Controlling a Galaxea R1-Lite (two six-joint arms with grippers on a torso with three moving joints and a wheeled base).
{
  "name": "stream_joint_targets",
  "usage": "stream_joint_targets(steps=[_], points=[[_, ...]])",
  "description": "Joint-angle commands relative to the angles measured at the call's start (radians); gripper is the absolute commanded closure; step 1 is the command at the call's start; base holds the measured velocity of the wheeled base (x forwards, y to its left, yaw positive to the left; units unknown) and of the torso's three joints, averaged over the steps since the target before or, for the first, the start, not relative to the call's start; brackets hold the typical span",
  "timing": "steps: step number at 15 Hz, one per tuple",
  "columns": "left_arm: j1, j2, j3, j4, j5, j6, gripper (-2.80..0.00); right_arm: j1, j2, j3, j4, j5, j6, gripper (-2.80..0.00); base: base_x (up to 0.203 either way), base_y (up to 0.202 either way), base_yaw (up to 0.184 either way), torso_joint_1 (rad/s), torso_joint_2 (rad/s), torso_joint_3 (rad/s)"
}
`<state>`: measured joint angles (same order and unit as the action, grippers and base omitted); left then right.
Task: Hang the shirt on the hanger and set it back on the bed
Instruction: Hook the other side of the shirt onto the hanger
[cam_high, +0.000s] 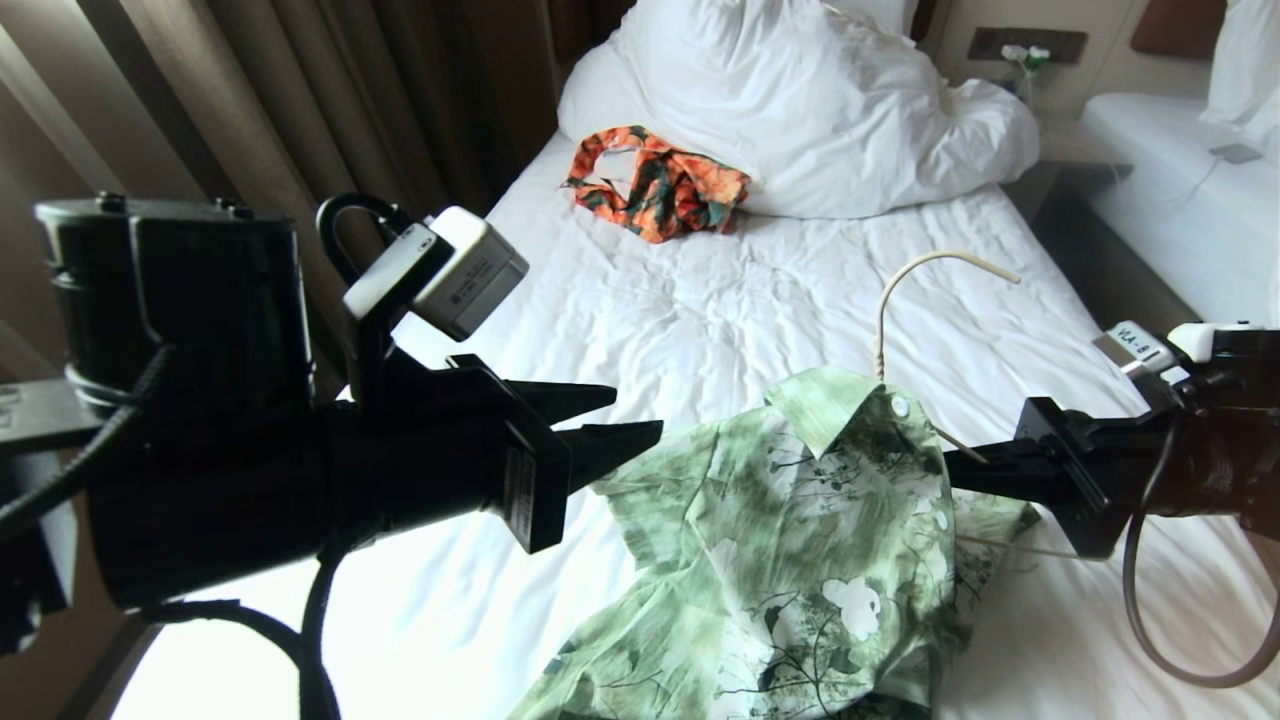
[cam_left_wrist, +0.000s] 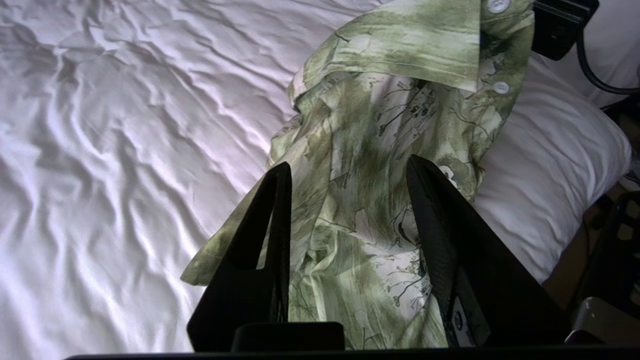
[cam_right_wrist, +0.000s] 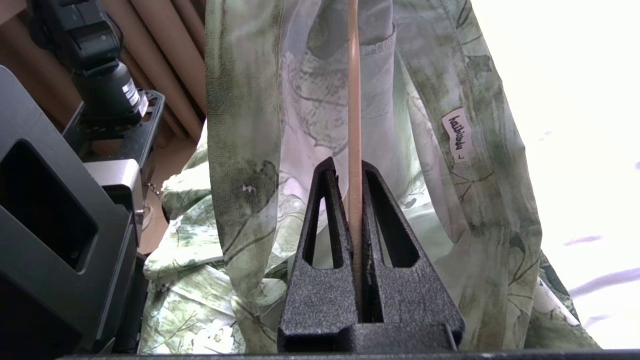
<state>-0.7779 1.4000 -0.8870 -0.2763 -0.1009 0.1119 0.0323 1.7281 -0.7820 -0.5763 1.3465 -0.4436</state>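
The shirt (cam_high: 800, 560) is hanging over the near end of the bed (cam_high: 700, 330), its lower part cut off by the head view's bottom edge. Wrinkled white sheet is lying open between the shirt and the orange patterned garment (cam_high: 655, 182), which is sitting against the bunched duvet (cam_high: 810, 110) well beyond the shirt. The right gripper (cam_right_wrist: 354, 170) is pinching the pale hanger (cam_high: 935, 275) rod tight between its fingers, inside the open shirt; the hanger's hook is rising above the collar. The left gripper (cam_left_wrist: 348, 172) is hovering beside the shirt's left shoulder, fingers partly spread and holding nothing, with shirt fabric showing between them. One of the hanger's arms is hidden by cloth.
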Motion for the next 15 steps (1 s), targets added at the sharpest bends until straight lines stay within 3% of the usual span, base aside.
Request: stream_joint_targets(steps=[1,7,9,12,15], points=[[0.003,0.041,-0.004,-0.026,-0.052,0.027,-2.8,0.003,-0.008,0.006,-0.003,0.016,-0.003,0.0,0.0,0.0,0.0,0.0,0.0,0.0],[-0.006,0.237,-0.116,-0.129,-0.087,0.049,-2.8,0.008,-0.025,0.015,-0.008,0.034,-0.003,0.0,0.0,0.0,0.0,0.0,0.0,0.0],[-0.005,0.288,-0.119,-0.143,-0.097,0.045,-2.8,0.009,-0.039,0.022,-0.007,0.057,-0.003,0.0,0.0,0.0,0.0,0.0,0.0,0.0],[-0.009,0.343,-0.11,-0.274,-0.1,0.043,-2.8,0.017,-0.045,0.032,-0.008,0.063,-0.004,0.0,0.0,0.0,0.0,0.0,0.0,0.0],[-0.025,0.373,-0.13,-0.277,-0.1,0.045,-2.8,0.023,-0.045,0.035,-0.008,0.063,-0.004,0.0,0.0,0.0,0.0,0.0,0.0,0.0]])
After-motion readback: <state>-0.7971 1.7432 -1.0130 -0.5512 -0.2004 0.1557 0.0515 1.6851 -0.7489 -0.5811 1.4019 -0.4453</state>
